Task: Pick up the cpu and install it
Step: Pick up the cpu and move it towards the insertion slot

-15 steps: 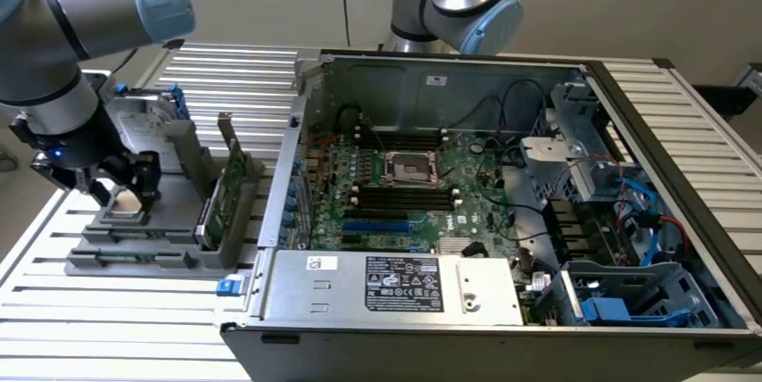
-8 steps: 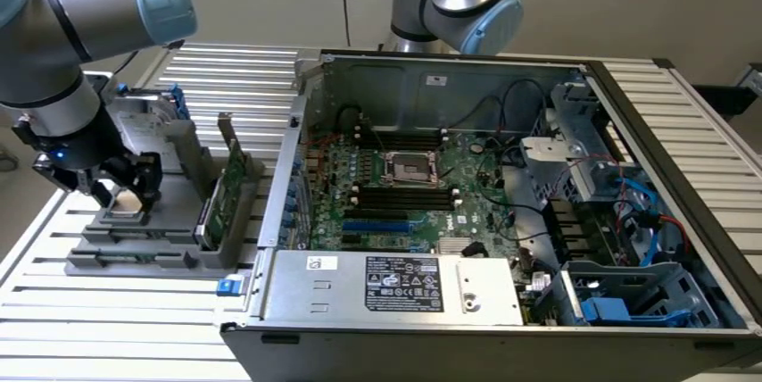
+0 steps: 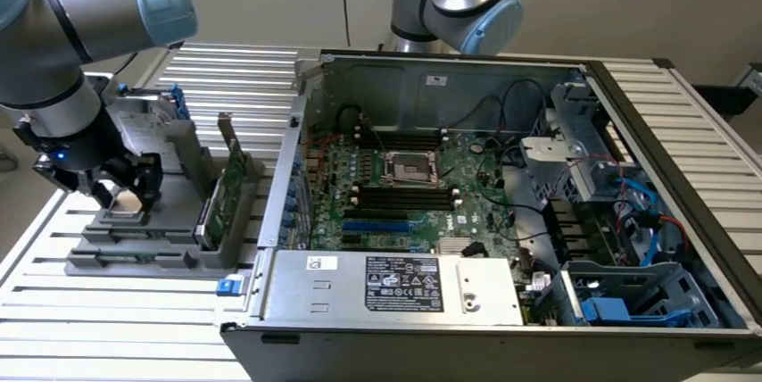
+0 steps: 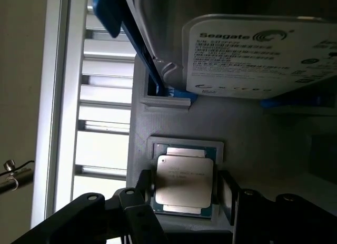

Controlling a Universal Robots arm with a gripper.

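Our gripper (image 4: 184, 194) has its fingers (image 4: 143, 187) wide and holds nothing. It straddles the cpu (image 4: 184, 179), one finger beside each of two opposite edges. The cpu lies flat in a pocket of the grey holder (image 4: 242, 128), squarely between them. Just beyond sits the drive (image 4: 263, 54). In the exterior view, the socket (image 3: 416, 169) lies at three o'clock from the gripper, well apart.

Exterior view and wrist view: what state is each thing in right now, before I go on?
cpu: lying flat in its grey holder recess, not lifted.
gripper: open, fingers either side of the cpu.
hard drive: parked in the holder.
computer case: side open, motherboard exposed.
socket frame: on the motherboard; latched or not, cannot tell.
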